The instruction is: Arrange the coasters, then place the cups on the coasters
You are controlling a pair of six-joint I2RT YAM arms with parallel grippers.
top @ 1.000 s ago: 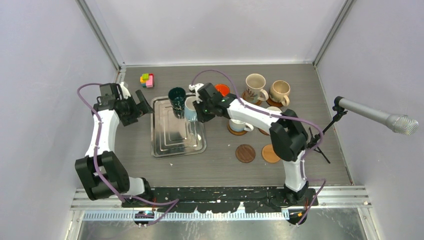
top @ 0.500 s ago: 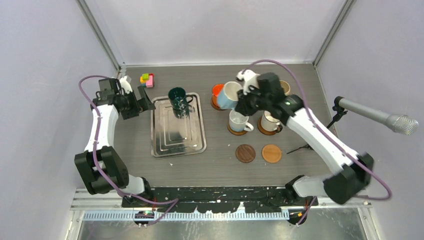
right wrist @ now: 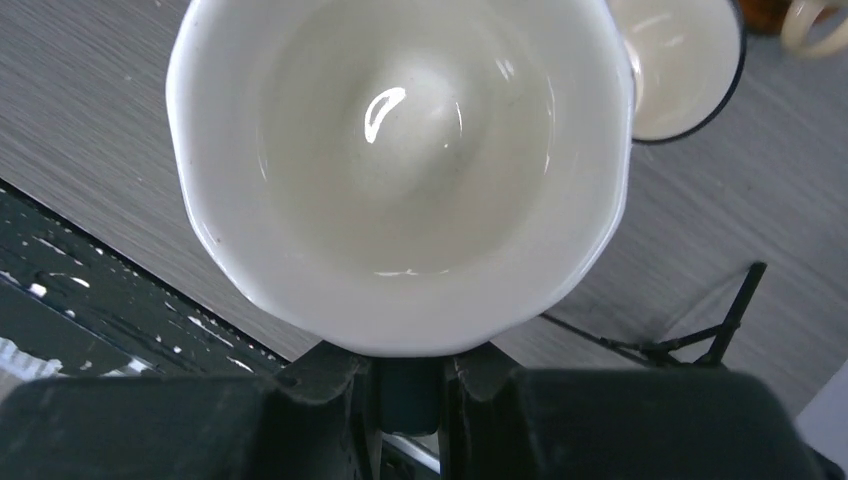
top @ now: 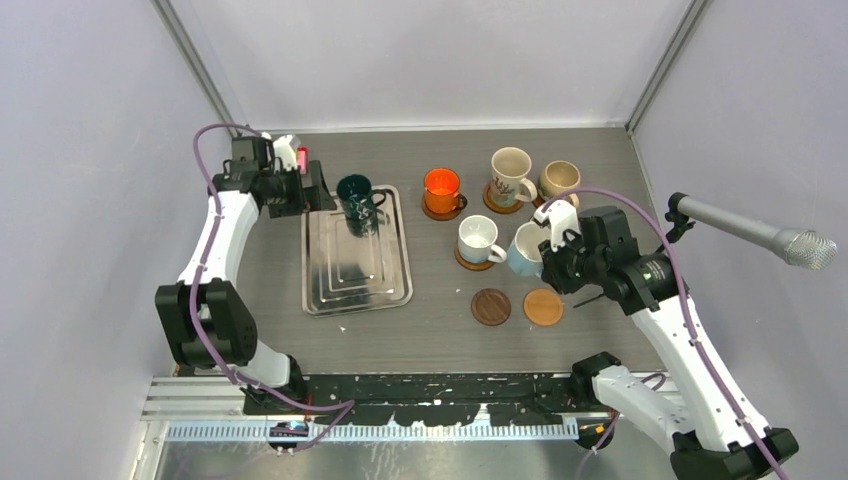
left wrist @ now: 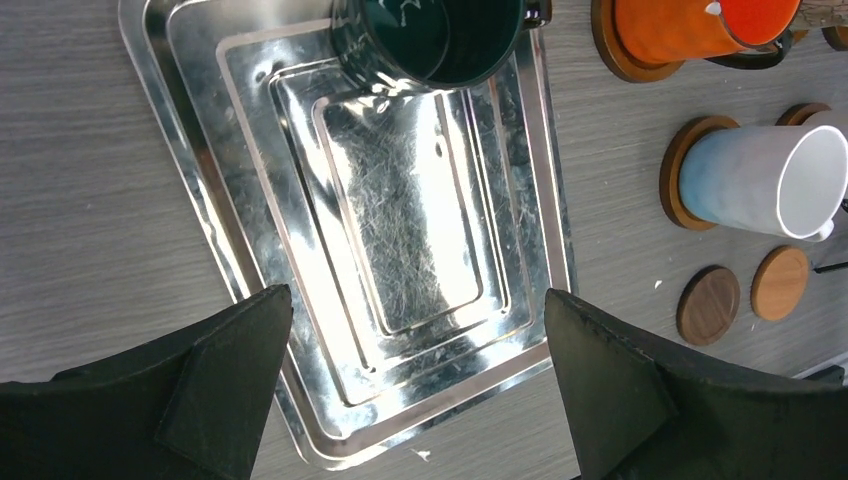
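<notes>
its wrist view and the top view show the right gripper [right wrist: 408, 372] clamping the blue cup [top: 522, 252] handle; left gripper [left wrist: 415, 305] spread wide

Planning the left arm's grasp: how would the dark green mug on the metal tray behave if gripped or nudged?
The dark green mug looks glazed and shiny, so it is probably rigid but slick in a pinch grip. On the polished metal tray it would likely slide when nudged rather than stay put. Being ceramic, it could chip if knocked over.
</notes>
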